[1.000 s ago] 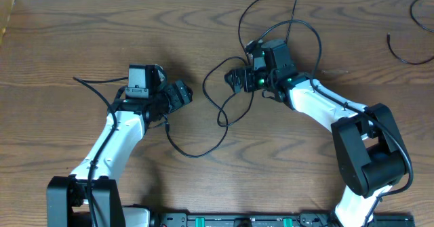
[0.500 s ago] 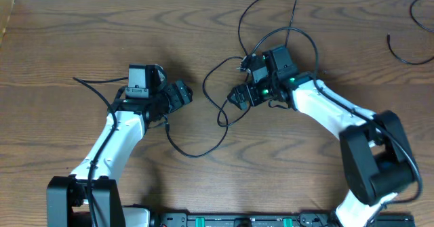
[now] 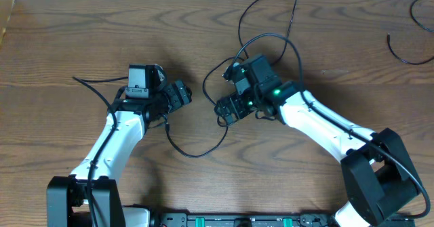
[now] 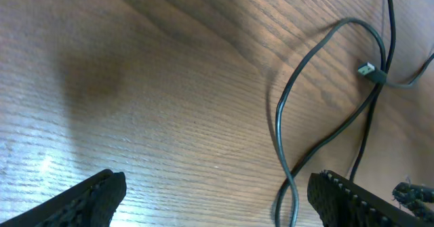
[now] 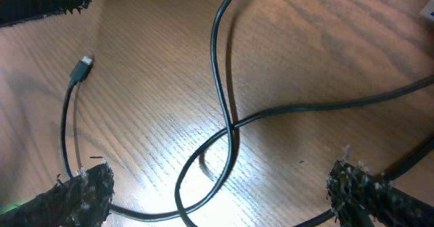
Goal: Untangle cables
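Open tabletop (image 3: 68,37) room across upper left. Tangled black cables (image 5: 230,125) crossing beneath the wide-open right end effector (image 5: 217,186); left end effector (image 3: 180,95) open, empty, left of them.

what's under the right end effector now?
Thin black cables crossing on the brown wooden table between its open fingers, plus a small silver plug. From overhead the end effector hides that crossing.

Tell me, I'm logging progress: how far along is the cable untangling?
Done: one black cable lies apart at the far right edge. In hand: nothing is gripped; the right claw hangs open over the crossed cables, and the left claw is open nearby. Left: those cables loop over each other at centre, so most of the separating remains.
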You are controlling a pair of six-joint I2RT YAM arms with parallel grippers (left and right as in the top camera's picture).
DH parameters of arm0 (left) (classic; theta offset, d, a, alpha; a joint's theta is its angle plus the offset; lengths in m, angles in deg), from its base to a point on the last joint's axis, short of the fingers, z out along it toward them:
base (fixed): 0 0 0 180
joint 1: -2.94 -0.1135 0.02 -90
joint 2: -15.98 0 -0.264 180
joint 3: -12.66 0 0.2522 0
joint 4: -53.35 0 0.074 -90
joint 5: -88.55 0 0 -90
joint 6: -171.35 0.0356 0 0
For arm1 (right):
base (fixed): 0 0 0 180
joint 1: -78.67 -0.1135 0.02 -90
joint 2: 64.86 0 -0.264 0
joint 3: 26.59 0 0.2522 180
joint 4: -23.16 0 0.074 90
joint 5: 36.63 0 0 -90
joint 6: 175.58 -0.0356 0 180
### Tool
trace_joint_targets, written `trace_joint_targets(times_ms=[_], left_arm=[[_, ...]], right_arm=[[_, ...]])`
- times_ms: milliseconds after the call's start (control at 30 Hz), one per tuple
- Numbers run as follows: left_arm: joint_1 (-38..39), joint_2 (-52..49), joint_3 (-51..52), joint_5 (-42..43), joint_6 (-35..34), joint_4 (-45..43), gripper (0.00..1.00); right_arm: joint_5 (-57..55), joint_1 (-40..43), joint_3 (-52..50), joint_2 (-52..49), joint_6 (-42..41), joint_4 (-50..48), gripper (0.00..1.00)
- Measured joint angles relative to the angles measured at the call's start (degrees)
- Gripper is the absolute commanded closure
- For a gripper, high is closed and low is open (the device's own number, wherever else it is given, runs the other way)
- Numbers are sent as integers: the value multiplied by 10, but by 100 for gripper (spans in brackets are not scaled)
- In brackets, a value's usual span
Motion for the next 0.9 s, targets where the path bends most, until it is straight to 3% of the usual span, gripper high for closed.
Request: trace_joint_targets(times_ms=[200,433,900], left_arm=[[0,63,0,-3,76,1,9],[0,220,0,-49,196,6,9],[0,269,0,-78,236,9,9]], right_arm=[[-32,-10,0,0,-15,25,1],[-57,-10,0,0,-19,38,1],[-76,-55,0,-4,-4,4,3]])
